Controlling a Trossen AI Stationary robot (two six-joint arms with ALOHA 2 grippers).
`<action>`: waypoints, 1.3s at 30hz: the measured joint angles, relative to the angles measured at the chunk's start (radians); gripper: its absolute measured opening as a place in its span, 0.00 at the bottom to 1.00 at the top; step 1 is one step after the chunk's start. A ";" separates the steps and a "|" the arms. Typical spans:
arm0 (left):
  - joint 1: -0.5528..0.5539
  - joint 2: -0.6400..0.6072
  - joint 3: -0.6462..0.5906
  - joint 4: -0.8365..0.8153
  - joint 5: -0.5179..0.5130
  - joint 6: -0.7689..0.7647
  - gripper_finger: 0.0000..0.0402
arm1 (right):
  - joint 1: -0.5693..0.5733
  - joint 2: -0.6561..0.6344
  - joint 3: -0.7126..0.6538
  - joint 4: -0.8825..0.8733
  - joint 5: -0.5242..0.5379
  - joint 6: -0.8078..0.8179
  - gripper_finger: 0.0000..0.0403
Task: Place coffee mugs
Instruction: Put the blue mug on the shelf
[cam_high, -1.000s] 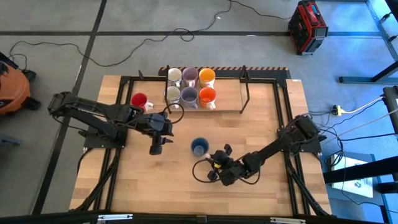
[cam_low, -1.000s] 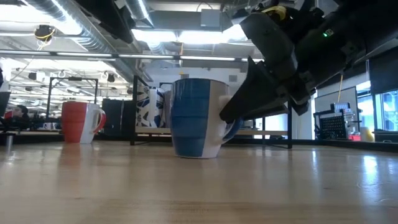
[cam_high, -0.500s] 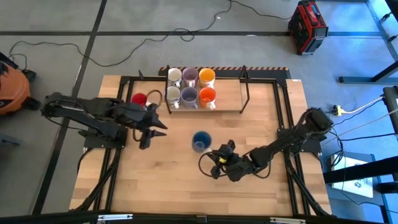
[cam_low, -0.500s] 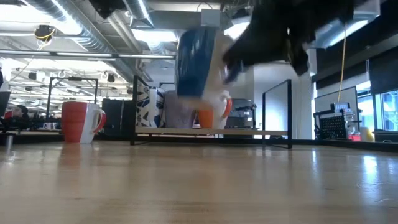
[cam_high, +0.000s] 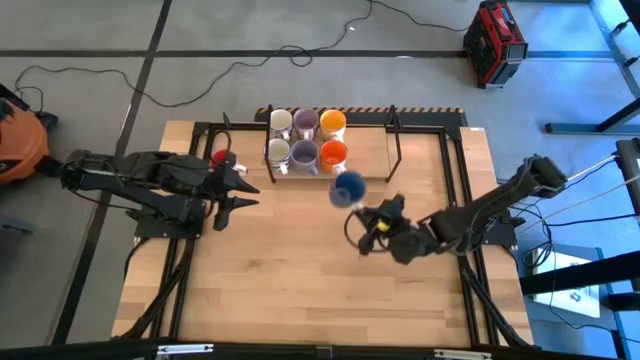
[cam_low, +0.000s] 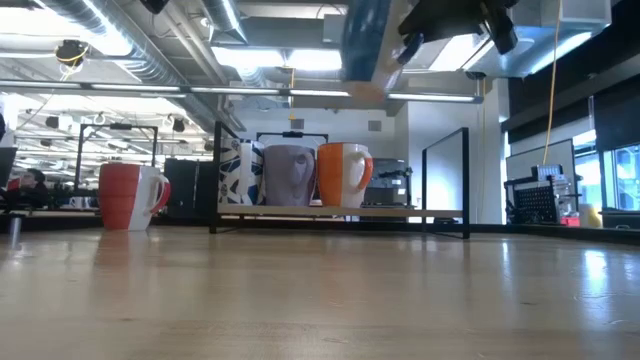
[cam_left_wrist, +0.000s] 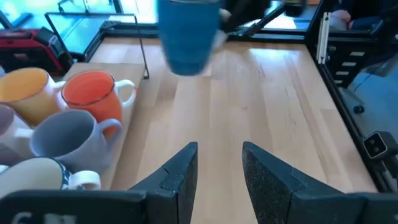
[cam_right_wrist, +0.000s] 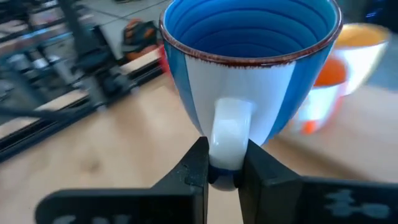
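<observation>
One blue mug (cam_high: 347, 187), pinched by its handle in the right gripper (cam_right_wrist: 222, 167), is held upright in the air just beside the rack's (cam_high: 372, 178) orange mug (cam_high: 334, 154), while the open left gripper (cam_left_wrist: 217, 163) waits farther off.

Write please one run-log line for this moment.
right gripper: shut on blue mug handle, mug lifted near rack | left gripper: open, empty, beside red mug
</observation>
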 joint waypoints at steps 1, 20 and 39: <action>0.000 -0.002 0.000 0.002 -0.001 0.002 0.30 | -0.016 -0.019 0.000 -0.025 0.006 0.000 0.08; 0.000 0.000 0.000 0.000 -0.053 0.006 0.30 | -0.441 -0.024 0.000 -0.042 0.007 -0.098 0.08; 0.000 0.000 0.000 -0.019 -0.049 0.092 0.30 | -0.583 0.133 0.001 -0.003 -0.044 0.112 0.08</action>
